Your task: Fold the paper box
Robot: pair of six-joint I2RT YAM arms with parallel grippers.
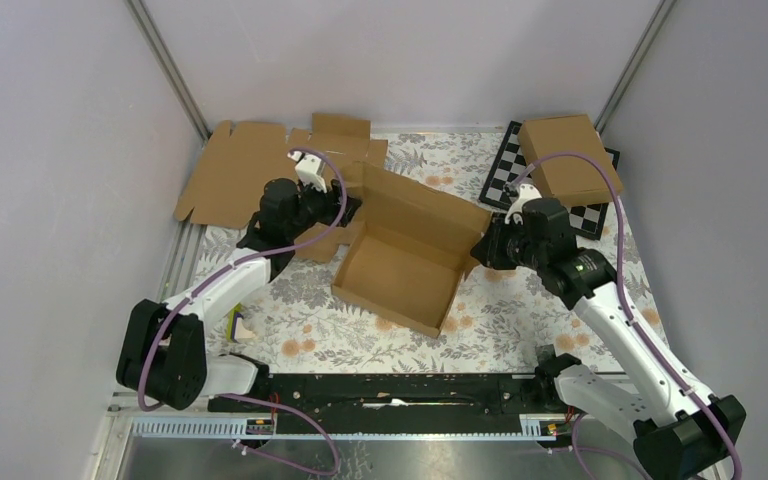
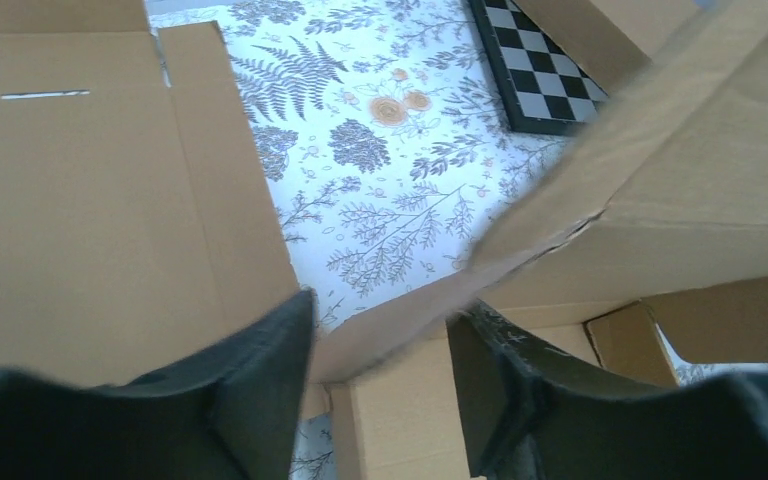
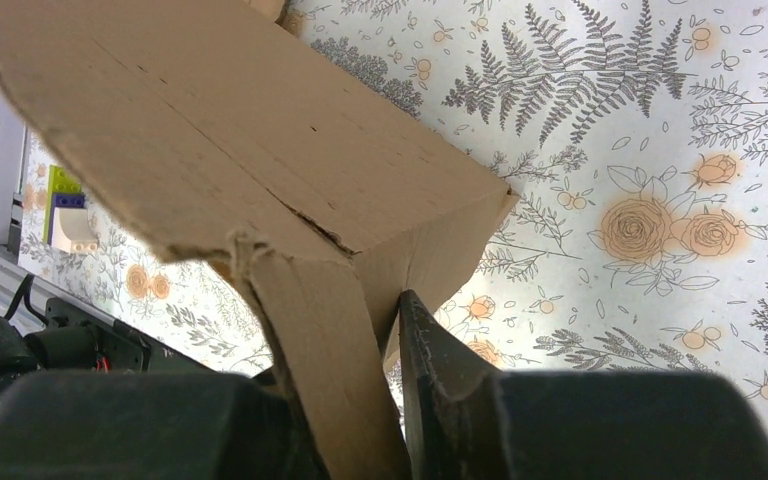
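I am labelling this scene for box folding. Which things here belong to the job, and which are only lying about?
Belongs to the job:
paper box, lid up, in the middle
right gripper, pinching its flap
left gripper, open at its rear left corner

Lying about:
flat cardboard sheet
chessboard
other cardboard box, on the chessboard
small toy blocks

A table (image 1: pixel 520 310) covered with a fern-and-rose printed cloth carries five things: the paper box (image 1: pixel 400 265), open-topped, at the centre – a flat cardboard sheet (image 1: pixel 235 170) far left – a chessboard (image 1: pixel 505 175) far right, another cardboard box on it, and a small toy block (image 1: pixel 240 326) near left.
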